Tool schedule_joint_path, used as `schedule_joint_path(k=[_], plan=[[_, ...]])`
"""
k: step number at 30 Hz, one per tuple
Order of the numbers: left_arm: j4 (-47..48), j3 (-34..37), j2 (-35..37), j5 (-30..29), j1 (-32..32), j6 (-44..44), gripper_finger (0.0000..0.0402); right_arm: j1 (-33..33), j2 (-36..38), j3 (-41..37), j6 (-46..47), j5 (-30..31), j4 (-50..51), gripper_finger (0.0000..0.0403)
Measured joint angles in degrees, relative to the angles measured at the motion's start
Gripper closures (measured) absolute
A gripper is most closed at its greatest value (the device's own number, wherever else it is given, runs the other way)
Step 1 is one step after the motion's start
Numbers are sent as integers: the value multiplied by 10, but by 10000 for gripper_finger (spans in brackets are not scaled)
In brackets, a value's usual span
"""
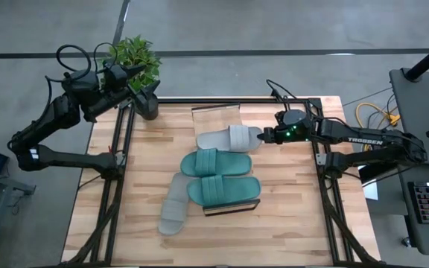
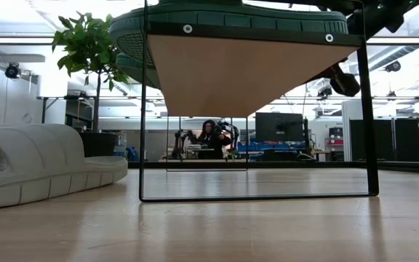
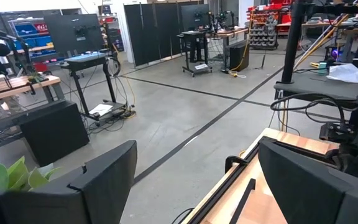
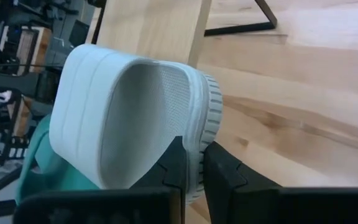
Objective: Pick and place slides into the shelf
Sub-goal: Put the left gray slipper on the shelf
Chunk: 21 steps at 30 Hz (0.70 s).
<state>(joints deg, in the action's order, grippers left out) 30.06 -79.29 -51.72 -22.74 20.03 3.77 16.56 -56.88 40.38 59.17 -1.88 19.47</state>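
Note:
My right gripper (image 1: 263,136) (image 4: 194,152) is shut on a pale grey slide (image 1: 228,139) between a far shelf (image 1: 216,117) and the teal pair. One teal slide (image 1: 216,162) lies beside the other (image 1: 223,190), which sits on the plank top of a near shelf (image 1: 229,211) (image 2: 253,73). The second grey slide (image 1: 176,205) (image 2: 42,164) rests sole-down on the table, near left. My left gripper (image 1: 136,74) (image 3: 194,186) is open, off the table's far left corner by a plant. My right gripper pinches the grey slide's sole rim (image 4: 197,134) at the end nearest the strap, between its two fingers (image 4: 174,162). It comes angled down from the table's right side, along the slide's length. The slide lies flat, strap up; I cannot tell whether it is lifted clear.
A potted plant (image 1: 136,63) stands at the table's far left corner beside the left arm. Black frame rails run along the table's left (image 1: 118,186) and right (image 1: 328,201) sides. Bare wood (image 1: 289,223) shows near right.

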Motion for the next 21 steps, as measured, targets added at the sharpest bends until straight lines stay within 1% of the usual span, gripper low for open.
schedule_joint_path(k=[10,21], plan=[[0,0,0,-1,0,-3,80,8,2,0,-22,-21,17,380],[0,0,0,-1,0,-3,80,10,3,0,-26,-32,35,380]])
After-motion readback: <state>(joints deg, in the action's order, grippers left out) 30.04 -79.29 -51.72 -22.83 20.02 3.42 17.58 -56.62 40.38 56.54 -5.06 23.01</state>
